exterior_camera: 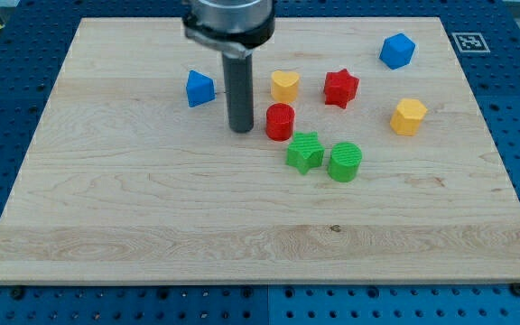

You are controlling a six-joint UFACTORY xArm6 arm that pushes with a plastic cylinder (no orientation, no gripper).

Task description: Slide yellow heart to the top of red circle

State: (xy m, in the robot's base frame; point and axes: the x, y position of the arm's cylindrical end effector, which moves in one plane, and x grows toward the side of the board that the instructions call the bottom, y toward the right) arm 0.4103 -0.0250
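The yellow heart [284, 85] lies on the wooden board just above the red circle [280, 121], a small gap between them. My tip [241, 129] rests on the board just left of the red circle and below-left of the yellow heart, touching neither as far as I can tell.
A blue triangle-like block [199, 88] lies left of the rod. A red star [340, 88] sits right of the heart. A green star [305, 152] and a green circle [344, 162] lie below the red circle. A yellow hexagon [408, 116] and a blue cube [397, 51] are at the right.
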